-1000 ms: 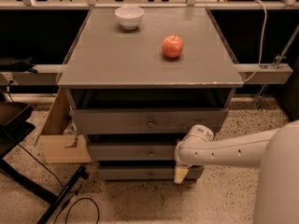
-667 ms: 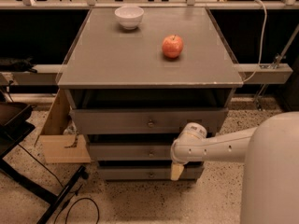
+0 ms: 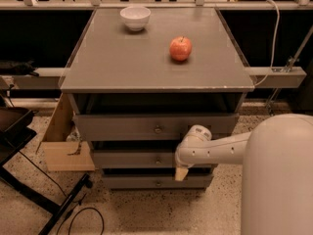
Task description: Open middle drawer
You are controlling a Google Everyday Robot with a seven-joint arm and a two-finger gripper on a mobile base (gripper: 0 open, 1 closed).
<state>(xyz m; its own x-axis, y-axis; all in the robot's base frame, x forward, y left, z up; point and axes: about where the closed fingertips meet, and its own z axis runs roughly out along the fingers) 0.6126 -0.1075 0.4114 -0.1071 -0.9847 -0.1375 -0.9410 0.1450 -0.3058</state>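
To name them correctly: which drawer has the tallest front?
The top drawer, just under the tabletop; both below are flatter. The gripper hangs by the middle drawer's bottom edge.

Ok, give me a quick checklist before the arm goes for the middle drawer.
1. The middle drawer is shut, ready to pull: ok.
2. Its knob is in view and uncovered: ok.
3. The tool is on the knob: not ok; it hangs right of the knob, near the drawer's lower edge.
4. The cardboard box at left is off the drawer's path: ok.
5. The apple and bowl sit back from the cabinet top front edge: ok.
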